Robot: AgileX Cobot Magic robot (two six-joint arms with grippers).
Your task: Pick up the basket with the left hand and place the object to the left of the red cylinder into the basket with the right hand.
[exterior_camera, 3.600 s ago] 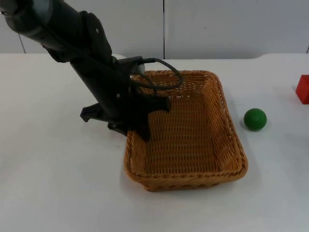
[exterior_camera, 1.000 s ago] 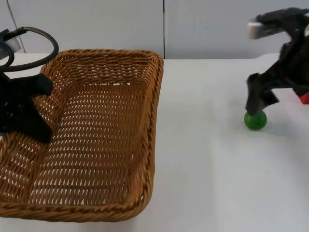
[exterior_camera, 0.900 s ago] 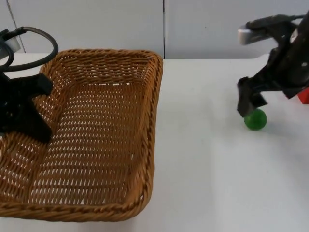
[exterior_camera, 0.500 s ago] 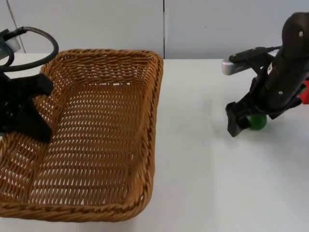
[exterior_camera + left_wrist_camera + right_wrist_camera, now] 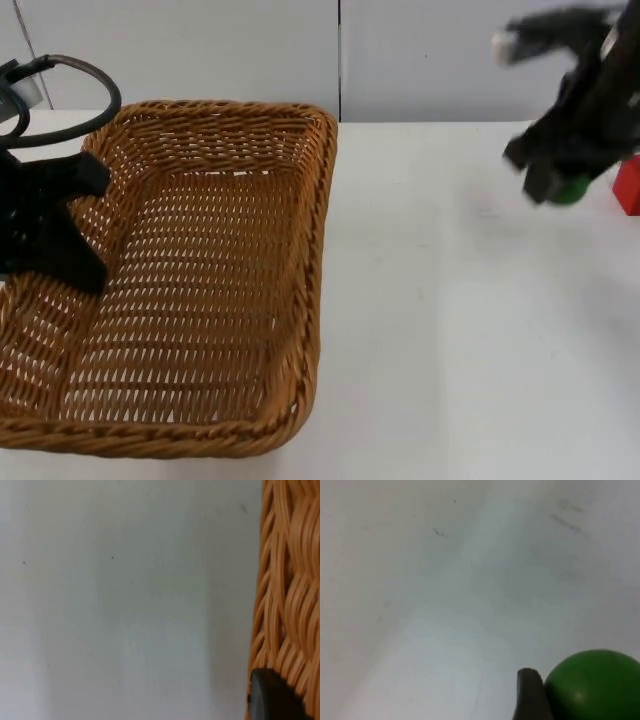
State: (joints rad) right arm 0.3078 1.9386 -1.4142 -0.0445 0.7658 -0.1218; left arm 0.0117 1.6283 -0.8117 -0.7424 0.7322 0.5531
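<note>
My right end effector (image 5: 556,187) is clamped on the green ball (image 5: 572,189), holding it lifted off the white worktop (image 5: 450,320); its black fingertip (image 5: 530,695) presses the ball's side. The red block (image 5: 629,184) sits just beside it. My left end effector (image 5: 60,240) grips the wicker basket (image 5: 200,290) by its rim, well apart from the ball.

Even, bright light falls on the white surface (image 5: 450,330), without glare. The right end effector (image 5: 556,184) is smeared by motion blur and casts a faint, soft shadow below it. The wicker basket (image 5: 200,280) is sharp in the top view; its weave close to the left wrist camera is out of focus. The green ball (image 5: 595,685) looks smooth.
</note>
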